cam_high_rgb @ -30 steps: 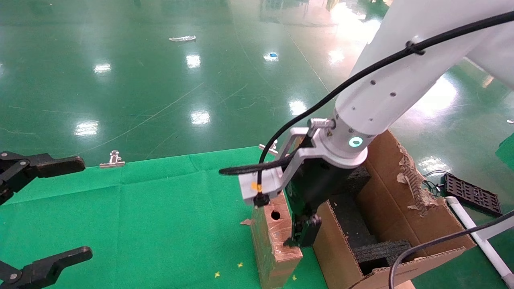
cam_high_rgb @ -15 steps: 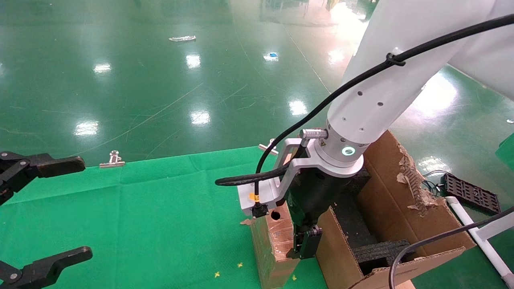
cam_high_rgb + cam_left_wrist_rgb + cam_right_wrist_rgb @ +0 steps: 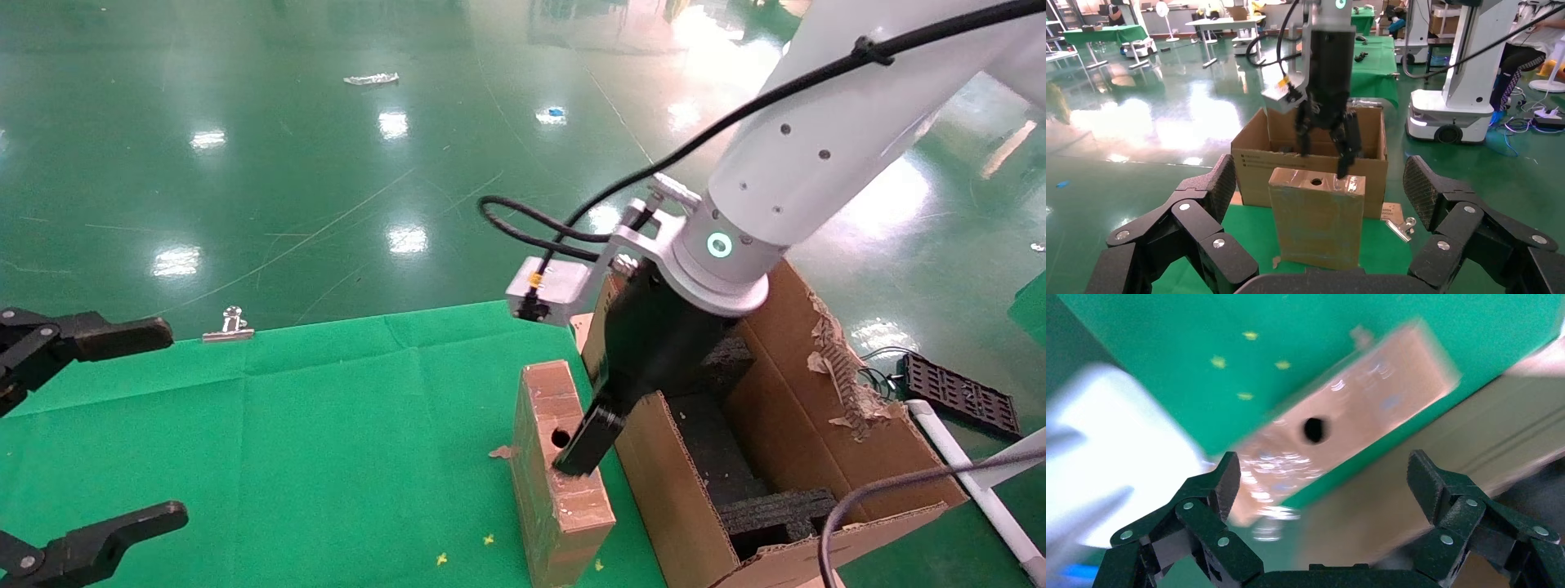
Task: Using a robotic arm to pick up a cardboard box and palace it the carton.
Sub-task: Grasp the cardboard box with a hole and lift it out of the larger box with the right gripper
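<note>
Box (image 3: pixel 556 465) stood on edge, holed narrow face up, long axis front-to-back beside carton (image 3: pixel 784 457) | right gripper (image 3: pixel 1329 144) above it, jaws wide, empty | left gripper (image 3: pixel 90 433) parked, jaws wide.

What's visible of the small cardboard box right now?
The cardboard box is a narrow brown slab standing upright on the green cloth, close beside the carton. Its narrow top face is covered in glossy tape and has a round hole. The right gripper hangs open just above that top face and does not grip the box. The left wrist view shows its broad side plain, with a wrinkled film of tape near the top.
</note>
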Tool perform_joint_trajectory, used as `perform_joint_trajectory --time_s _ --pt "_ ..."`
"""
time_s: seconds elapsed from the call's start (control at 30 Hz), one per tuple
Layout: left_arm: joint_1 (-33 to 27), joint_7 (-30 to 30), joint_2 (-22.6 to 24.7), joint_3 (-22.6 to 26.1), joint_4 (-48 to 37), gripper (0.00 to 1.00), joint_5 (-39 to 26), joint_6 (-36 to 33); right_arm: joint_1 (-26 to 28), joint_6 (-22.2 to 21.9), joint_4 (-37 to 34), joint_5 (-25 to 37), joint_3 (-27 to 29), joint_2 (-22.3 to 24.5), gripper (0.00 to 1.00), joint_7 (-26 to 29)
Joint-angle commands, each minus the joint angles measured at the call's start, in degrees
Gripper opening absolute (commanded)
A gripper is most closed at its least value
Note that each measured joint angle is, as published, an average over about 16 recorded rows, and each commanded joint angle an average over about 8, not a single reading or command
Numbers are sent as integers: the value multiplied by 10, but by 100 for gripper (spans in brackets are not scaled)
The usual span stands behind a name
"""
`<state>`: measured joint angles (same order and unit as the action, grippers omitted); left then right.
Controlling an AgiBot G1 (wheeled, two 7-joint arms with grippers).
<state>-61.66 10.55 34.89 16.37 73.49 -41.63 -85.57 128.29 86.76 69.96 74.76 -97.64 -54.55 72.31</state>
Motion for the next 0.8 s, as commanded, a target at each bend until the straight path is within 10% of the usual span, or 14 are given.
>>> perform_joint_trajectory --time_s 0.03,0.5,0.63,0.8 --pt "0 0 0 0 0 100 0 0 -6 3 -26 -21 -2 2 100 58" --pt "0 0 0 1 0 100 0 0 -66 -14 -147 -50 -14 -36 100 123" --pt "0 0 0 1 0 96 1 0 -75 -15 -163 -47 -17 -49 58 119" --pt "0 0 0 1 0 42 1 0 -79 -11 -171 -41 -22 -60 2 117"
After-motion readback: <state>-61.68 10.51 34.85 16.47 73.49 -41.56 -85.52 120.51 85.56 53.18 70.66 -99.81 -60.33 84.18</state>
